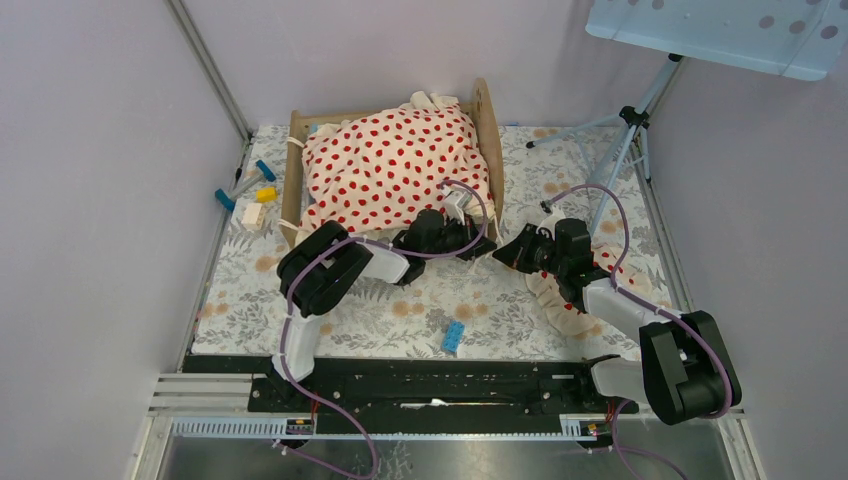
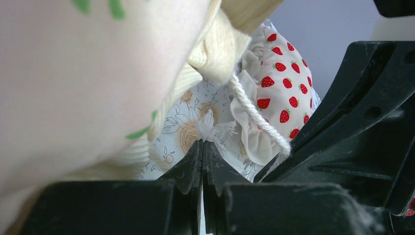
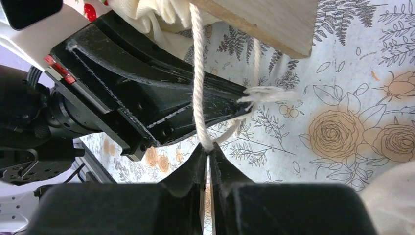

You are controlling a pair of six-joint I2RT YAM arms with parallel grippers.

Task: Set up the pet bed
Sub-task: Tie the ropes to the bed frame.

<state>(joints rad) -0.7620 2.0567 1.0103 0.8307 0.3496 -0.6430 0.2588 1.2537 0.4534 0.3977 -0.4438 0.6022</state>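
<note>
Pet bed (image 1: 487,125): upper centre of the overhead frame; pale wood, rounded end board, draped in a soft red-dotted blanket (image 1: 395,165).
Left claw (image 2: 202,144): I have it pinched shut on a frayed cord end (image 2: 211,128) by the bed's lower right corner.
Right claw (image 3: 208,149): my tips are closed tight on a twisted white cord (image 3: 197,88).

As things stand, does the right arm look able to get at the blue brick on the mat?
Probably not yet: the right pincer is shut on a white cord hanging by the pet bed. The blue brick lies uncovered on the mat, so once the cord is released the way looks free.
</note>
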